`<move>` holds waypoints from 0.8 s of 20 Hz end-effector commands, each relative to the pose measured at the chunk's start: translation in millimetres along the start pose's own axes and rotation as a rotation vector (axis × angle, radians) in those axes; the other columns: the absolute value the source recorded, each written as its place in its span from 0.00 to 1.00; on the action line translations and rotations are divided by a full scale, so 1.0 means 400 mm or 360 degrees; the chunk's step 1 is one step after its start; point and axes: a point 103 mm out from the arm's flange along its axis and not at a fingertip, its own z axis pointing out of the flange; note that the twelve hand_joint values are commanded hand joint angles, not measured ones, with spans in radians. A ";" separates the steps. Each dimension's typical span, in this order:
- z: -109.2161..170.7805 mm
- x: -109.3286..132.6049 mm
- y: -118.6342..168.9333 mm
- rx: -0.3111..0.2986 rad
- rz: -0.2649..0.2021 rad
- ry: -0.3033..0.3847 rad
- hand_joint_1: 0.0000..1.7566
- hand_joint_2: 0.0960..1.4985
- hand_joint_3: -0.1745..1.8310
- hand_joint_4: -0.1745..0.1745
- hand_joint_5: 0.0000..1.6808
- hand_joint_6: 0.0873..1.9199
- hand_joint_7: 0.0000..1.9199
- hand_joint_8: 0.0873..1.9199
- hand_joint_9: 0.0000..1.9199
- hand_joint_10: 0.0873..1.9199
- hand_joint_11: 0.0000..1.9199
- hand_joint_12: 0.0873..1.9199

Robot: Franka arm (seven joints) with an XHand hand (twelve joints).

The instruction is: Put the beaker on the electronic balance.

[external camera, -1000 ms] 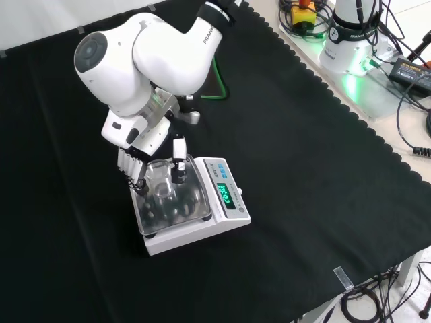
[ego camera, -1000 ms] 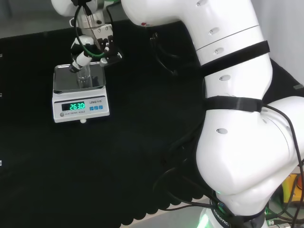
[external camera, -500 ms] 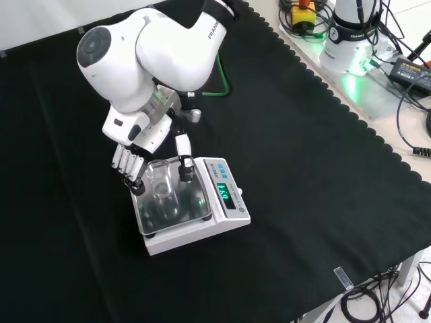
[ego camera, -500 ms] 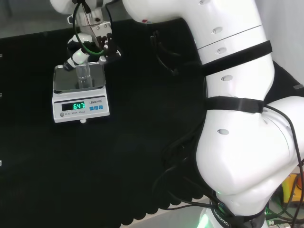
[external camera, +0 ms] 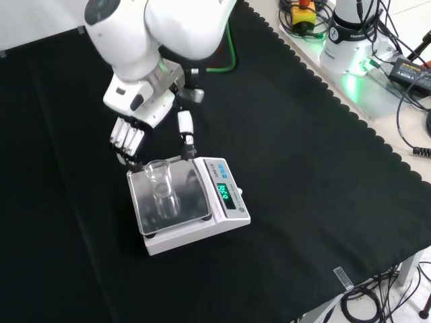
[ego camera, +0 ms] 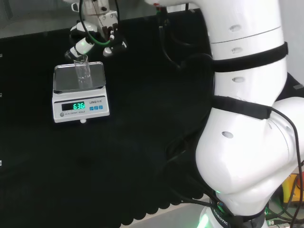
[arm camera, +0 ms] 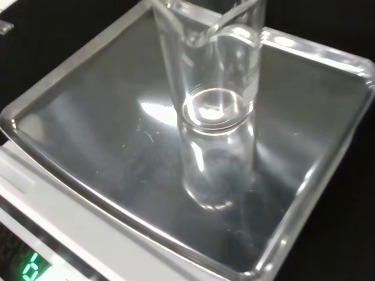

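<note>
One clear beaker (external camera: 161, 187) stands upright on the electronic balance's (external camera: 192, 212) steel pan. Above it hangs the hand (external camera: 131, 138), fingers spread and holding nothing. Placement looks done; next, I'd say, a clean retreat upward.

Clear beaker (external camera: 161, 185) upright on balance (external camera: 202, 224)

The beaker (external camera: 161, 187) stands upright on the balance (external camera: 192, 222) pan, hand (external camera: 135, 131) above.

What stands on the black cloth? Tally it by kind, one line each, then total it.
Clear glass beaker: 1, upright on the pan
Electronic balance: 1, display lit
Total: 2
</note>
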 end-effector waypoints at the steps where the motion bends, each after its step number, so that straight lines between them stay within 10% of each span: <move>1: -0.068 -0.057 -0.116 -0.0110 0.0072 -0.0033 0.26 0.55 0.05 0.27 0.22 0.35 0.23 0.43 0.21 0.42 0.23 0.72; 16: -0.042 -0.111 -0.287 -0.0092 0.0168 0.0027 0.31 0.58 0.06 0.26 0.23 0.35 0.24 0.42 0.25 0.40 0.27 0.69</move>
